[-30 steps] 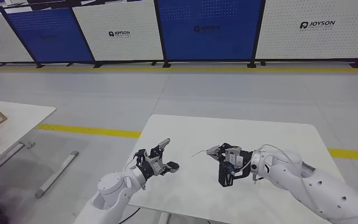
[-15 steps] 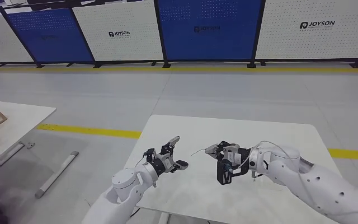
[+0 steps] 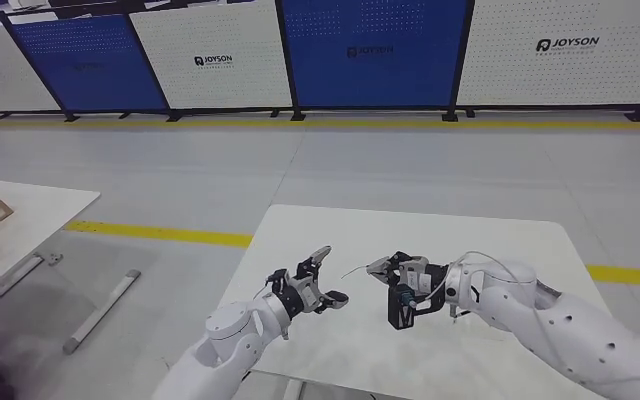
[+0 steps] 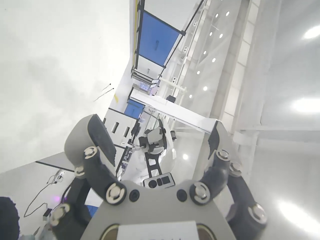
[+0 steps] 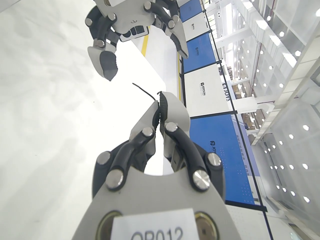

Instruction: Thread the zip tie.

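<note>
Above the white table (image 3: 500,240), right hand (image 5: 159,99) pinches the zip tie (image 5: 143,90), tip near the wide-open left hand (image 3: 333,276).

The right gripper (image 5: 159,102) is covering much of the zip tie (image 5: 144,90), leaving just a thin tail sticking out past its fingertips

The zip tie (image 5: 146,92) was black, a thin dark line against the plain white worktop (image 3: 420,235). The left claw (image 5: 147,64) and the right claw (image 5: 159,99) were pale grey metal with black links, black pads (image 5: 108,63) and silver bolt heads. The right claw's pads looked ribbed, though that was hard to make out. Behind, wall panels (image 3: 370,50) alternated blue and white, finely dotted. The floor (image 3: 300,170) was grey, crossed by a yellow stripe (image 3: 160,233).
</note>
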